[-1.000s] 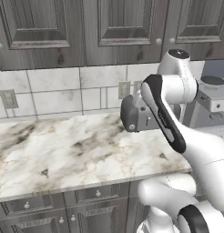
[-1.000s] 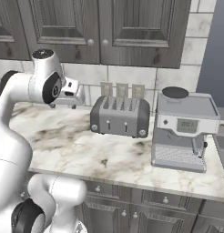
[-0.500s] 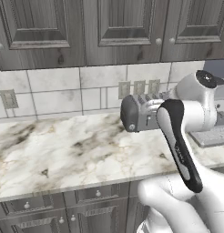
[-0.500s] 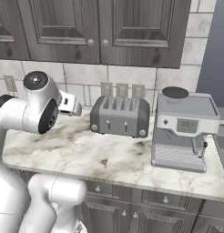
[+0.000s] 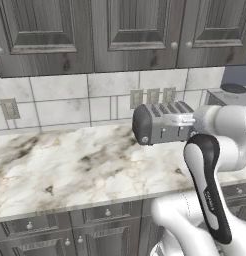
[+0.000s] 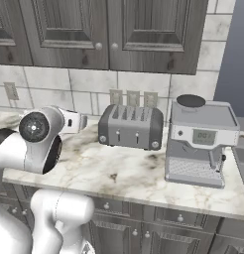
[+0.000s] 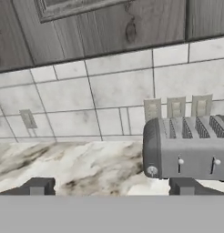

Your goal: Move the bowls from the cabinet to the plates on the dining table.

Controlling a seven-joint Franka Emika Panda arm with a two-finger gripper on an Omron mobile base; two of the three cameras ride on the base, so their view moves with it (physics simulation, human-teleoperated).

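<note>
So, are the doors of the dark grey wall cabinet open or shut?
Shut. The dark grey wood-grain wall cabinet has its raised-panel doors flat and flush, knobs side by side, and nothing of the inside is seen.

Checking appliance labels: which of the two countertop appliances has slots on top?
The toaster, the low grey box with slots along its top. The coffee machine to its right is taller, with a round dark lid and a front display.

The dark grey cabinet (image 5: pixel 130 30) hangs along the top, and its doors are shut. Under it is a wall of pale tiles (image 5: pixel 65 100) with a plug socket (image 5: pixel 9 108) on the left. A grey toaster (image 5: pixel 162 122) stands on the marble countertop (image 5: pixel 70 165). The white arm (image 5: pixel 215 165) bends up from the lower right, just in front of the toaster. Grey drawers (image 5: pixel 70 220) sit below the countertop.
</note>
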